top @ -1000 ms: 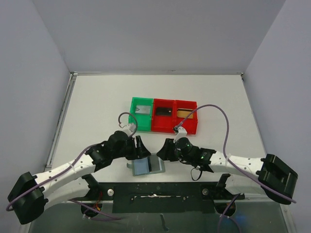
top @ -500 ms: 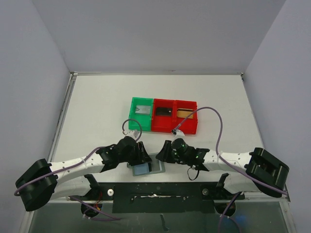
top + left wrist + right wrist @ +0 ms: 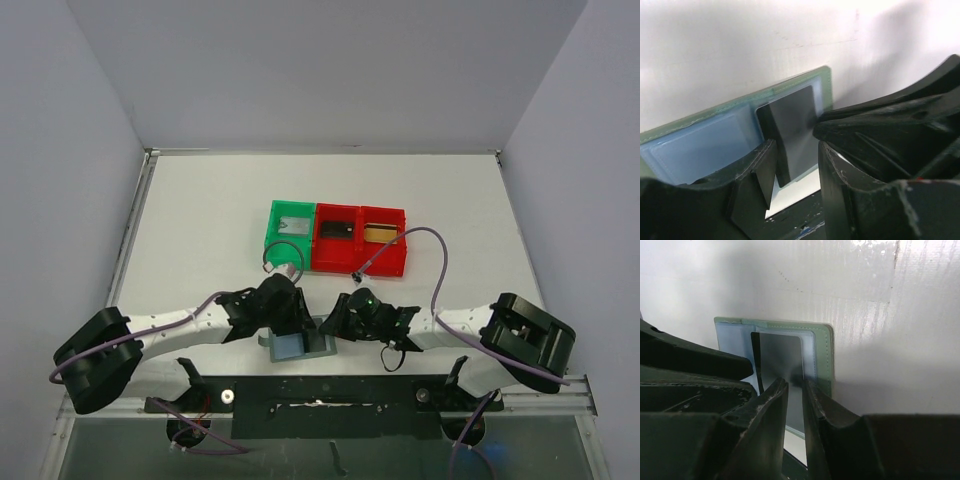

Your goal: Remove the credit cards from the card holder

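The card holder [image 3: 290,348] lies open near the table's front edge, pale blue with a green-stitched rim [image 3: 822,355]. A dark grey credit card [image 3: 780,352] sits in its right pocket, its left edge slightly lifted [image 3: 790,125]. My left gripper [image 3: 290,322] is down over the holder, and its jaws [image 3: 796,142] stand apart on either side of the card's near corner. From the other side my right gripper [image 3: 335,325] reaches in with its tips [image 3: 796,382] on the card face and only a thin gap between them. The two grippers nearly touch.
A green bin [image 3: 292,228] and two red bins [image 3: 340,238] [image 3: 384,240] stand in a row behind the arms, each holding a flat item. The black mounting rail [image 3: 330,400] runs just in front of the holder.
Both grippers have come down and toward the front edge onto the holder. Both pairs of jaws have narrowed, the right one more.
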`<act>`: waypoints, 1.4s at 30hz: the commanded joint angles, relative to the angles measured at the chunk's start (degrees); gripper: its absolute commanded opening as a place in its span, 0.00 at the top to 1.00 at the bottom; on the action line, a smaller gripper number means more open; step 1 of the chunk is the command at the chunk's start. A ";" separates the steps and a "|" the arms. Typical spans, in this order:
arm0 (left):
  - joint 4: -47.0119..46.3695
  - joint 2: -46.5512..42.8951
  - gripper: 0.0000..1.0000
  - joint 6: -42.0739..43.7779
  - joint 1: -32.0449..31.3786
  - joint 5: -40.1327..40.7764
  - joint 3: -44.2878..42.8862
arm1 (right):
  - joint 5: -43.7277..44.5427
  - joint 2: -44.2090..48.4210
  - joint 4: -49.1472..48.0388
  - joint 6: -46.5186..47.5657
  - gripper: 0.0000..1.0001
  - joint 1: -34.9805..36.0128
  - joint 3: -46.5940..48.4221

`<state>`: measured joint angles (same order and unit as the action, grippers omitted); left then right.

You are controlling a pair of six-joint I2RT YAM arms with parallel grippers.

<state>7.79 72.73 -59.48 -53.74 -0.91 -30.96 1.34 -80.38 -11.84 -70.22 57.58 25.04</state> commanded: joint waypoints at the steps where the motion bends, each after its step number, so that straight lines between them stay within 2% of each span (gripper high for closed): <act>1: 4.23 1.07 0.63 -0.24 -0.49 3.64 -1.58 | 0.43 -3.42 0.17 -1.64 0.79 0.46 -2.25; 16: -0.50 -6.10 0.61 -6.75 -0.41 4.90 7.37 | -0.84 -5.53 -0.60 -2.77 0.80 0.49 -2.14; 24: -14.00 -6.09 0.63 -11.56 -0.40 0.35 14.79 | -2.17 -6.53 -2.52 -2.57 0.80 0.47 -2.19; 32: -20.56 -9.12 0.72 -15.48 -0.41 0.25 19.43 | -3.09 -7.42 -3.63 -2.56 0.80 0.50 -2.45; 42: -22.74 -15.47 0.94 -17.63 -0.32 0.99 22.11 | -3.36 -8.03 -3.41 -2.60 0.80 0.46 -2.14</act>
<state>-10.96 59.57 -75.92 -53.87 0.75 -9.28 -2.09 -85.95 -21.56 -74.02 57.43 24.47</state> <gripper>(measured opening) 0.107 0.199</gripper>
